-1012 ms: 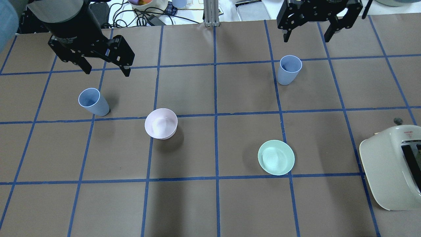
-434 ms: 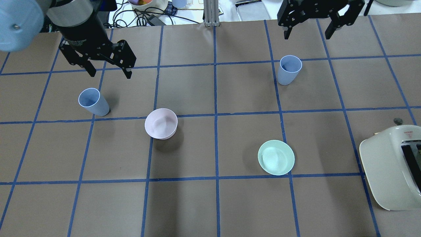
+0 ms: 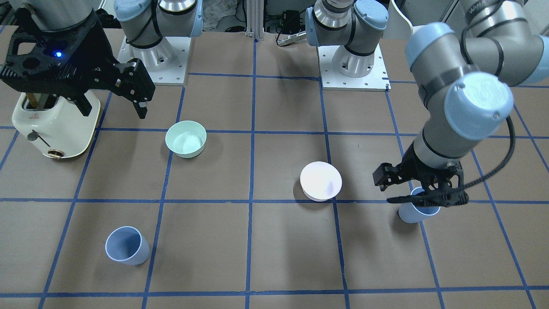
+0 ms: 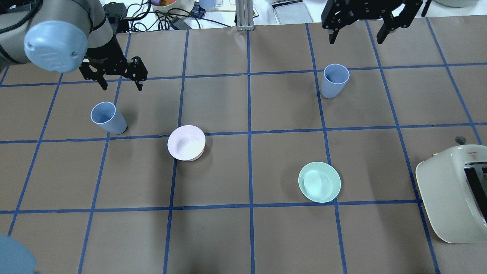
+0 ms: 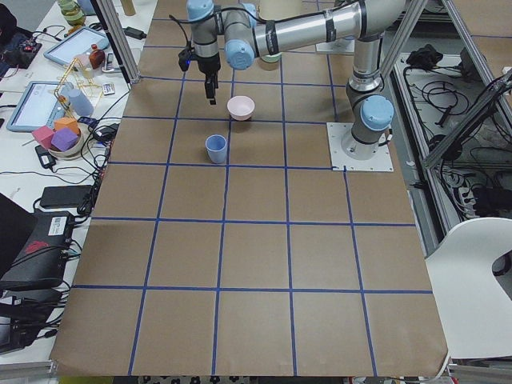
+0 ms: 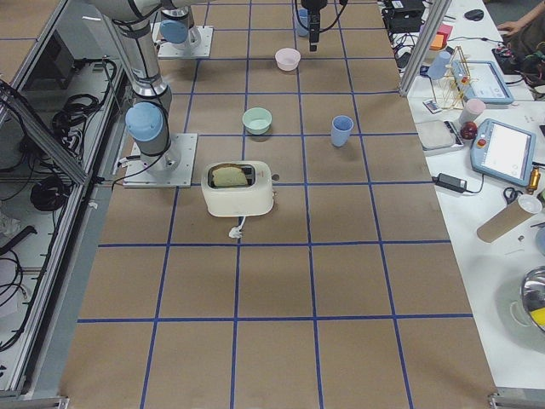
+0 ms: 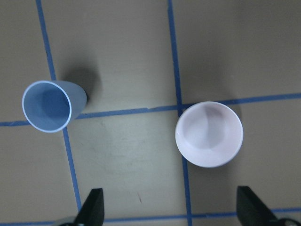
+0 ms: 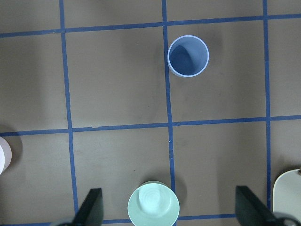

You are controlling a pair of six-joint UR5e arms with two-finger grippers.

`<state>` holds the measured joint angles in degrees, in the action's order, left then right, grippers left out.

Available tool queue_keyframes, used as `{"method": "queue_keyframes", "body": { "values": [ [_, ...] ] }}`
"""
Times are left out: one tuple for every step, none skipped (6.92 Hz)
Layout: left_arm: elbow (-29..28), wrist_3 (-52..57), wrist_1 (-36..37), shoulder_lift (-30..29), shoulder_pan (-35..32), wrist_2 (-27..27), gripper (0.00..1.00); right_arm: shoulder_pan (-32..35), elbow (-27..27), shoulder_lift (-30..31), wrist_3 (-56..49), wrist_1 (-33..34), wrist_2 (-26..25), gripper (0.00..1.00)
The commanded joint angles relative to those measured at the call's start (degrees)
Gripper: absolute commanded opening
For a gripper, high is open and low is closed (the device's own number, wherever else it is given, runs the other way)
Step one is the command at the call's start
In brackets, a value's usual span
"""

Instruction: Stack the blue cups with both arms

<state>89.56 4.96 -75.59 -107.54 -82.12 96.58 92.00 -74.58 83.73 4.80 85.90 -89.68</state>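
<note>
My left end effector (image 4: pixel 121 85) and right end effector (image 4: pixel 356 38) hang open, empty. The small matte pale-blue tapered left cup (image 4: pixel 107 118) and its twin right cup (image 4: pixel 334 80) stand upright, well apart, on the bench (image 4: pixel 228 236). I judge them light, stiff and slippery; I would pinch one wall at the rim.

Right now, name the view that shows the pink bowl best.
Left wrist view: the pink bowl sits whole, large, seen from above. Overhead and front-facing show it smaller; side views tiny; right wrist clips it.

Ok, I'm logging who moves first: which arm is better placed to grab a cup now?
Left, probably. The left gripper, open, hangs close to the left cup; the right gripper, also open, is farther from the right cup.
</note>
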Motion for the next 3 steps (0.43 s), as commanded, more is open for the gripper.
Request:
{"method": "queue_keyframes", "body": {
  "values": [
    [5.7, 0.0, 4.1, -2.0, 4.0, 0.2, 0.91, 0.0, -0.2, 0.0, 0.3, 0.1, -0.1, 1.00],
    [6.6, 0.1, 5.8, -2.6, 4.2, 0.4, 0.74, 0.0, -0.3, 0.0, 0.4, 0.1, -0.1, 1.00],
    [6.7, 0.5, 6.8, -3.9, 4.2, 0.5, 0.50, 0.0, -0.3, 0.0, 0.4, 0.1, -0.1, 1.00]
  ]
}}
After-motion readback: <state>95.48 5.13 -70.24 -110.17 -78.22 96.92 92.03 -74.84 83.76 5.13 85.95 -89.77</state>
